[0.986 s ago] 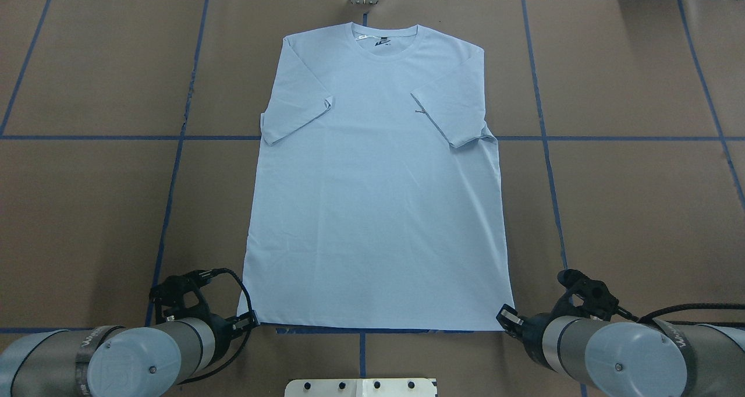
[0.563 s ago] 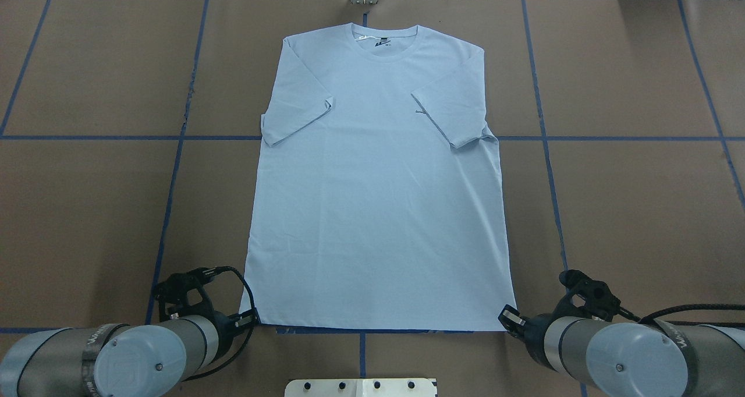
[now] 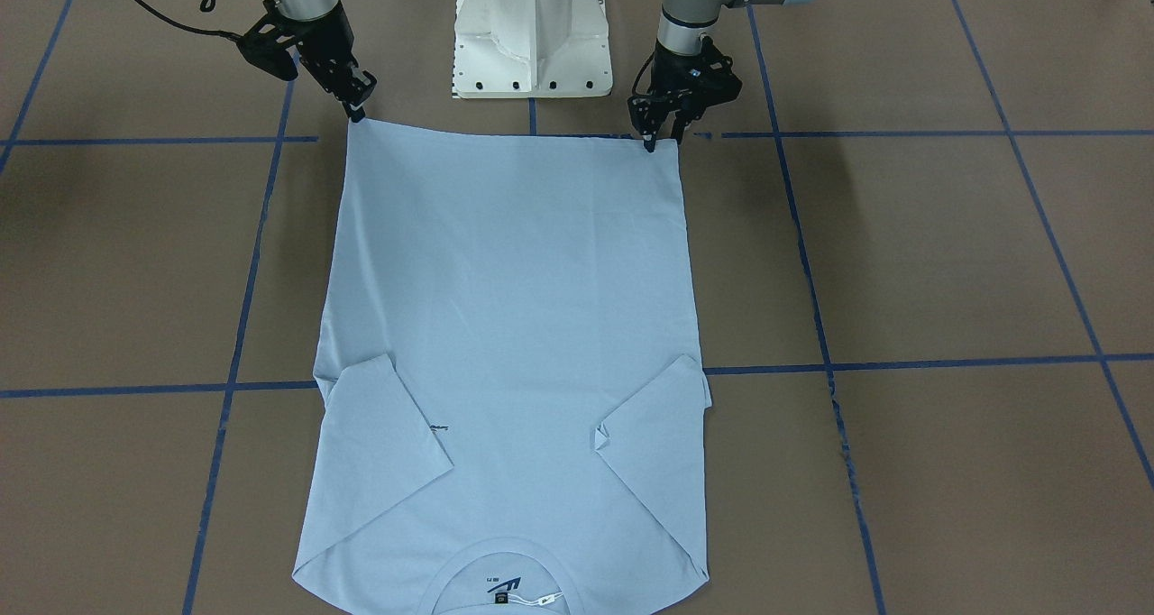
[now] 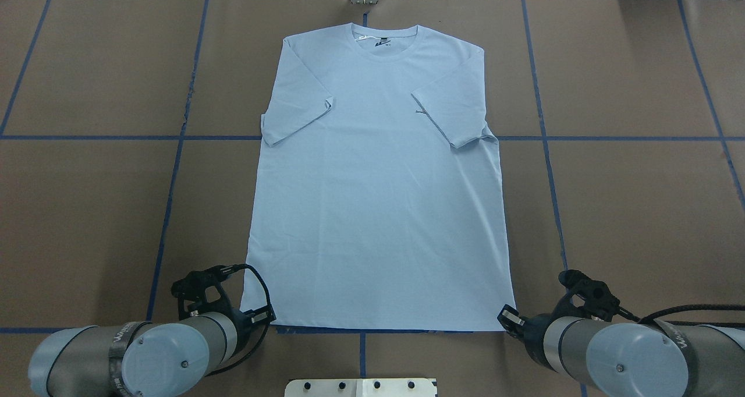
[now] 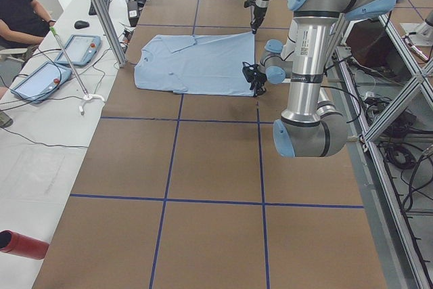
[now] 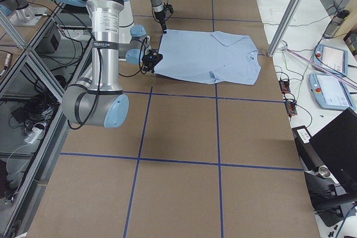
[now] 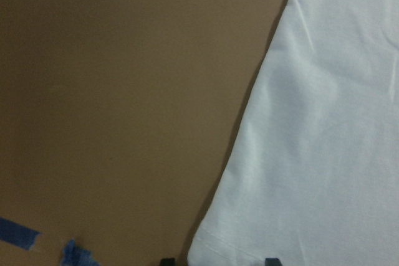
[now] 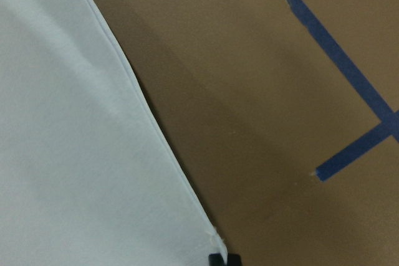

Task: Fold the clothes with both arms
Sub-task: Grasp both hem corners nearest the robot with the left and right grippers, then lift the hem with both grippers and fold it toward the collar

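Observation:
The light blue T-shirt (image 4: 375,181) lies flat on the brown table, neck and label at the far end and both sleeves folded inward; it also shows in the front-facing view (image 3: 514,326). My left gripper (image 3: 661,141) is at the near hem's left corner. In the left wrist view its fingertips (image 7: 270,261) stand apart with the shirt corner (image 7: 206,247) between them. My right gripper (image 3: 358,110) is at the near hem's right corner. In the right wrist view its fingertips (image 8: 217,258) are together at the corner's tip (image 8: 214,240). The chest print is mostly hidden.
The white pedestal base (image 3: 532,29) stands just behind the hem, between the arms. Blue tape lines (image 4: 174,170) cross the brown table. An operator (image 5: 20,11) and tablets (image 5: 40,76) are at the far table edge in the exterior left view.
My left arm has moved right and a little forward, bringing its gripper onto the shirt's hem corner. The right arm and the shirt have hardly moved.

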